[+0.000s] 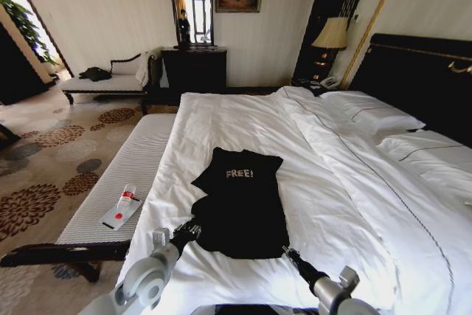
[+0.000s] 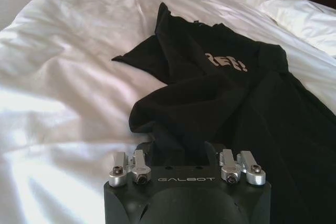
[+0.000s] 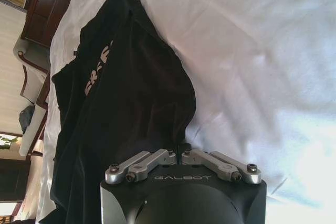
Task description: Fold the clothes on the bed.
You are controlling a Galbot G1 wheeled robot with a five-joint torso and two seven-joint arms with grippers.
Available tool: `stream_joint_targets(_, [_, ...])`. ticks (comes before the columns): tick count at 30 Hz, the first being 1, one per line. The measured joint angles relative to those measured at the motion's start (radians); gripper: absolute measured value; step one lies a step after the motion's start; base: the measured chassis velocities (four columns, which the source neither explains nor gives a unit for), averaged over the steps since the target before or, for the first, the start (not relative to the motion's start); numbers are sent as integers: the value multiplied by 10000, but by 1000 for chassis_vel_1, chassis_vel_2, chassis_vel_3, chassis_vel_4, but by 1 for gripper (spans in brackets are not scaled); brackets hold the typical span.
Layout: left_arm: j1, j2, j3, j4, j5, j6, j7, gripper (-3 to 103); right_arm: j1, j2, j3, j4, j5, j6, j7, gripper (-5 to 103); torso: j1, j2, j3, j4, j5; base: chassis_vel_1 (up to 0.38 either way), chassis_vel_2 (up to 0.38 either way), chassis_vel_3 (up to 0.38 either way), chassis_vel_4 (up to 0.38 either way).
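my left gripper (image 1: 193, 229) is open at the black top's (image 1: 240, 201) near left corner, my right gripper (image 1: 289, 254) pinches its right corner, on the white bed (image 1: 332, 204).

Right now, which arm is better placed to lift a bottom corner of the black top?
Probably right. The left hand is already in the black top at its near-left corner, but its fingers are open. The right hand is closed on the near-right hem edge on the bed.
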Motion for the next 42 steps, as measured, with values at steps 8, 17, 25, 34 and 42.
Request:
stream_joint_targets(8, [727,-211,-766,-504,493,-329,-317,86,-12,-5,41,-111,-23,21,-42,0,0,0,0,2,0,0,0,0,0])
stream_joint_targets(17, [944,-215,-769,-100,821,-178,-122,100,103,-5,28,-186,-52,39,1,0,0,1,1,3,-2,0,0,0,0])
stream_joint_targets(25, [388,-280,-357,593,562,50,-287,82,85,-47,175,-284,-25,73,9,0,1,0,1,1,2,0,0,0,0])
stream_joint_targets(34, [37,-640,-23,1199,729,-77,-79,55,138,-15,149,-277,-16,79,76,0,1,0,1,2,2,0,0,0,0])
stream_joint_targets(42, [9,-783,122,1220,1115,-322,8,12,122,-10,148,-264,-25,85,84,0,1,0,1,2,0,0,0,0,0])
